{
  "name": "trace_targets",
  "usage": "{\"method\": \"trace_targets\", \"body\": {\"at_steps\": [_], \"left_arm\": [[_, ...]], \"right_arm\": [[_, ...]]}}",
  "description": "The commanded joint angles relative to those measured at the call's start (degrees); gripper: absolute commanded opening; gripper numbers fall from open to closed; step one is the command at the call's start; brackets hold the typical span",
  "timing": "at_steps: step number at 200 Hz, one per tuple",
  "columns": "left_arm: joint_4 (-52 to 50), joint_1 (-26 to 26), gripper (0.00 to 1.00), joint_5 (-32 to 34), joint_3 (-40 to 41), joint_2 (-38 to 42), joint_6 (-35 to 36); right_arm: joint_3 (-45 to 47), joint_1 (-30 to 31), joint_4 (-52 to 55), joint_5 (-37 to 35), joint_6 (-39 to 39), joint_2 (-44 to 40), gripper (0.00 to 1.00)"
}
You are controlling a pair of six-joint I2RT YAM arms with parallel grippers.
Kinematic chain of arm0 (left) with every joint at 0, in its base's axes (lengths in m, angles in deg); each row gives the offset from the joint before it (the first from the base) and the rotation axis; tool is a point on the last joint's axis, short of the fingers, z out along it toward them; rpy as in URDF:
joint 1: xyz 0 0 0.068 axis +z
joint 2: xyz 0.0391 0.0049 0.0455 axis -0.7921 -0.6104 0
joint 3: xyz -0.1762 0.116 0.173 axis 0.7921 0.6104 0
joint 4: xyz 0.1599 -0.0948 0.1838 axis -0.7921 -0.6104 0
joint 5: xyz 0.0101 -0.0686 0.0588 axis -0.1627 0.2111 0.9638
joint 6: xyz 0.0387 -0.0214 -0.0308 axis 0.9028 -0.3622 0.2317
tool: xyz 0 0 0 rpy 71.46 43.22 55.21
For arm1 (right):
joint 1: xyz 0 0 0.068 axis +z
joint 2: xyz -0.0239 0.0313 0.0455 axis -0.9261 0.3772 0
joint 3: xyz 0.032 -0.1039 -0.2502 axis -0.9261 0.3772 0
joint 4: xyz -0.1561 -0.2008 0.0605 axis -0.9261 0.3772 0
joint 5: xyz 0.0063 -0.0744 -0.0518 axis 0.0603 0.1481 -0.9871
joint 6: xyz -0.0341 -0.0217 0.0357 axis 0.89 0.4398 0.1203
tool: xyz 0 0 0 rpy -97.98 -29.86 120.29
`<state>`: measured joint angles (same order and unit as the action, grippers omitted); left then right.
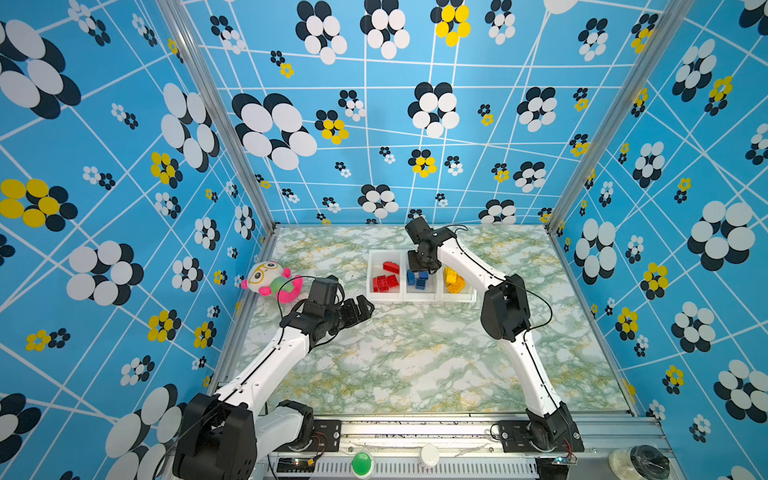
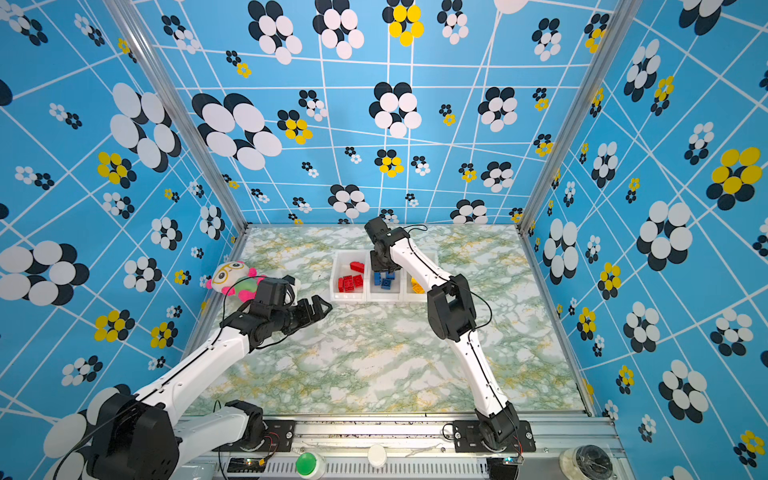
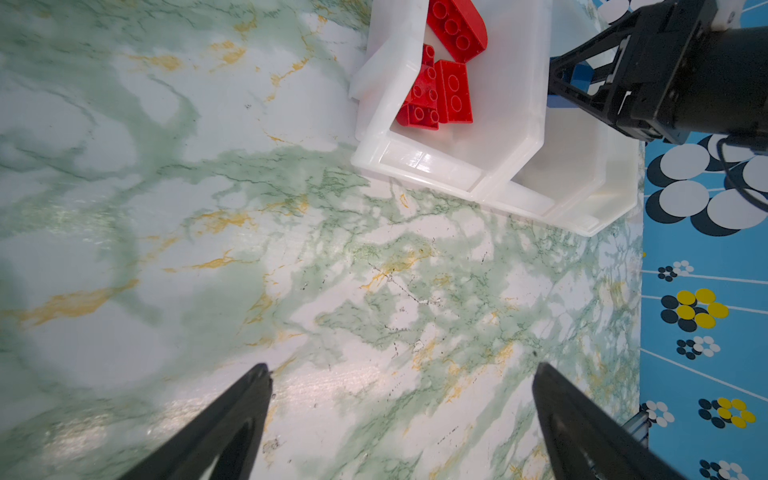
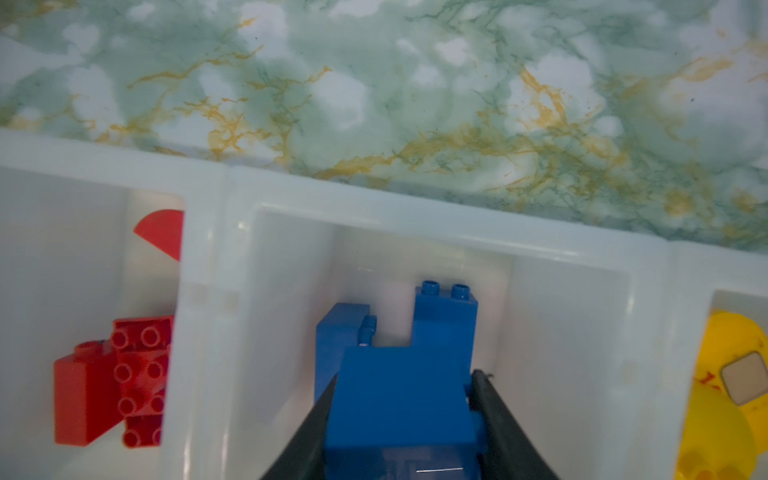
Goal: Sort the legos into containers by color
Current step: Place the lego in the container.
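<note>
Three white containers stand in a row: one with red legos (image 1: 385, 279), a middle one (image 1: 419, 296) with blue legos (image 1: 417, 280), and one (image 1: 459, 297) with yellow legos (image 1: 454, 280). My right gripper (image 1: 420, 268) reaches down into the middle container. In the right wrist view its fingers (image 4: 322, 415) sit against both sides of a blue lego (image 4: 403, 399), beside another blue one (image 4: 338, 328). Red legos (image 4: 120, 378) and a round yellow piece (image 4: 723, 415) flank it. My left gripper (image 1: 365, 309) hangs open and empty over the table, left of the containers (image 3: 415, 160).
A pink-and-green plush toy (image 1: 270, 280) lies at the table's left edge, behind my left arm. Patterned blue walls close in three sides. A green button (image 1: 360, 462) sits on the front rail, with a jar (image 1: 640, 461) at the front right.
</note>
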<state>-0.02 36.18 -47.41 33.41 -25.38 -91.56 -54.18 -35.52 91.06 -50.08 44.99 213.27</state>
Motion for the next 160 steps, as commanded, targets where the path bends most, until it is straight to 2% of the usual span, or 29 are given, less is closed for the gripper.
{"method": "trace_targets", "body": {"at_steps": [1,22,71,102,160], "left_arm": [[0.3,-0.3,0.99,-0.5,0.2,0.4,0.1],[0.1,-0.3,0.99,-0.3,0.2,0.8,0.2],[-0.8,-0.2,0.99,0.3,-0.5,1.4,1.0],[-1.2,-0.3,0.99,1.6,-1.0,1.7,2.8],[0.0,-0.3,0.99,5.7,-2.1,1.4,9.3]], "right_arm": [[-4.9,-0.2,4.8,-0.9,1.0,2.0,0.60],[-5.9,-0.2,5.0,-0.8,1.0,1.7,0.66],[-3.9,-0.1,6.1,-0.5,1.2,-2.7,0.67],[4.7,-0.1,2.9,-0.4,1.6,-10.1,0.73],[24.3,-0.1,-5.8,-0.6,2.2,-26.1,0.90]]}}
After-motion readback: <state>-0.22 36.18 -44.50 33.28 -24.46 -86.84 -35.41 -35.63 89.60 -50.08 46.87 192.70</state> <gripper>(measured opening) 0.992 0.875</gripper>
